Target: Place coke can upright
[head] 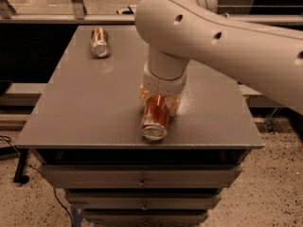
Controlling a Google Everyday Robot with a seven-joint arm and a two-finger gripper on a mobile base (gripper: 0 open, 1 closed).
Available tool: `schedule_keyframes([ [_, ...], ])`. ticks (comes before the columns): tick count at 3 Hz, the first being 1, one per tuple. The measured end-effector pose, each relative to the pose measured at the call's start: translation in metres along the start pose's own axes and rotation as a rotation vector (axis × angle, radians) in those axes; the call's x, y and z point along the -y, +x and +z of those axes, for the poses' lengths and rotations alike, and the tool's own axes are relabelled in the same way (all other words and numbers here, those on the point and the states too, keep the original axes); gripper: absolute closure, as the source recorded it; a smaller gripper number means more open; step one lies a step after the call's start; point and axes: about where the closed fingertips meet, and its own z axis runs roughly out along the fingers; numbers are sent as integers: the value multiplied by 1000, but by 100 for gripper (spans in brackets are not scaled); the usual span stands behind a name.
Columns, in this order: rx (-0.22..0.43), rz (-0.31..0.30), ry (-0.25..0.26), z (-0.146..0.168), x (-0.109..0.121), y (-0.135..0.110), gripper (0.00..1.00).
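Observation:
The coke can [155,120] lies on its side near the front edge of the grey table [90,108], its silver end facing the camera. My gripper [158,102] comes straight down over the can's rear half. Its tan fingers [144,94] are closing in on the can's two sides, not yet shut on it. The can still rests on the tabletop. The large white arm hides the can's far end.
A copper-brown can [100,41] lies on its side at the table's far left. Drawers [142,176] sit below the tabletop. A rail and glass wall run behind the table; speckled floor lies around it.

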Motion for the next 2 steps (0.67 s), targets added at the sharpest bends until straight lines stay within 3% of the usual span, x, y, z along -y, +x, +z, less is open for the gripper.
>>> schedule_keyframes([
  [1, 22, -63, -55, -4, -11, -12, 64],
  [2, 72, -182, -134, -12, -24, -38, 88],
])
